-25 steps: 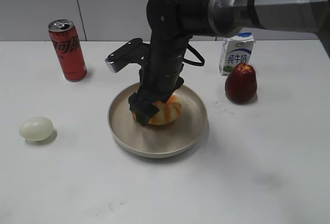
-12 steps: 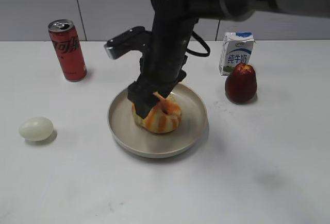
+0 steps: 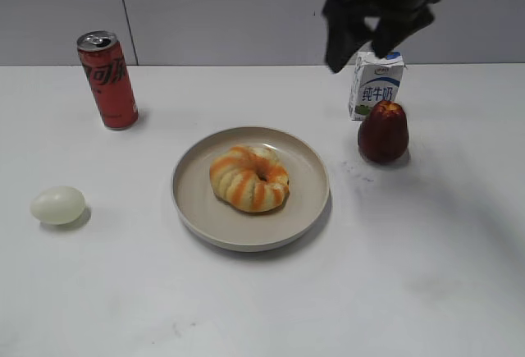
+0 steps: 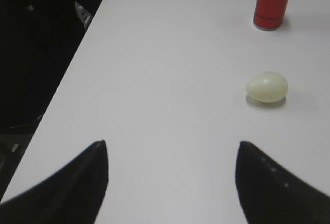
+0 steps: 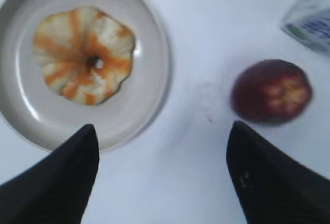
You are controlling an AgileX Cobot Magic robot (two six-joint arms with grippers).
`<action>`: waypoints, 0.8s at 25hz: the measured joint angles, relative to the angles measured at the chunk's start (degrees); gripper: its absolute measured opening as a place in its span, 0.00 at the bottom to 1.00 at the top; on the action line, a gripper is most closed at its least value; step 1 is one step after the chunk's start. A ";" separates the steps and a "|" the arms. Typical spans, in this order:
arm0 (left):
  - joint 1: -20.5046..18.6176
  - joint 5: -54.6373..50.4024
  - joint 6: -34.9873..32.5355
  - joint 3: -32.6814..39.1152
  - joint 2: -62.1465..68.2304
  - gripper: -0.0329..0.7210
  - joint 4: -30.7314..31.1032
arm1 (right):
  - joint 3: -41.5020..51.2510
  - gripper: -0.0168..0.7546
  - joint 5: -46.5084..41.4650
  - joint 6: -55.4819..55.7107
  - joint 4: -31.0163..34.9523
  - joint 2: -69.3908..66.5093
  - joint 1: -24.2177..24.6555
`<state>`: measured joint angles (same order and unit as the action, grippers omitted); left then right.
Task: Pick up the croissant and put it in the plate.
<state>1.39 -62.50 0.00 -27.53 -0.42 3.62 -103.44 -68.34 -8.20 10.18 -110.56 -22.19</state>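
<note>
- I am seeing the croissant lying flat inside the plate, a little toward the plate's left half, near the middle of the worktop; nothing is touching it.
- I am holding the right tool high over the far edge of the worktop, above the milk carton and the dark red apple; its two tips are standing wide apart with nothing between them, as the right wrist view confirms.
- I am judging the placing done, so the step in hand is the retreat: I am aiming to lift clear up and away to the right, keeping the arm from dipping toward the carton or the apple, which stand touching or nearly so just right of the plate.
- I am keeping the left tool parked near the left edge of the worktop, tips spread and empty, with the pale egg and the red cola can ahead of it.
- I am leaving that arm idle; a stray sweep could roll the egg.
</note>
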 joint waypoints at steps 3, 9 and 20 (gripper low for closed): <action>0.00 0.00 0.00 0.00 0.00 0.82 0.00 | 0.00 0.77 -0.53 1.14 0.00 3.22 7.29; 0.00 0.00 0.00 0.00 0.00 0.82 0.00 | 3.85 0.77 -0.64 1.92 -0.23 10.38 18.66; 0.00 0.00 0.00 0.00 0.00 0.82 0.00 | 24.84 0.77 -0.80 2.10 -2.28 31.31 21.74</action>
<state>1.39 -62.50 0.00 -27.53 -0.42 3.62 -78.59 -69.15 -6.10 7.90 -79.25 -0.45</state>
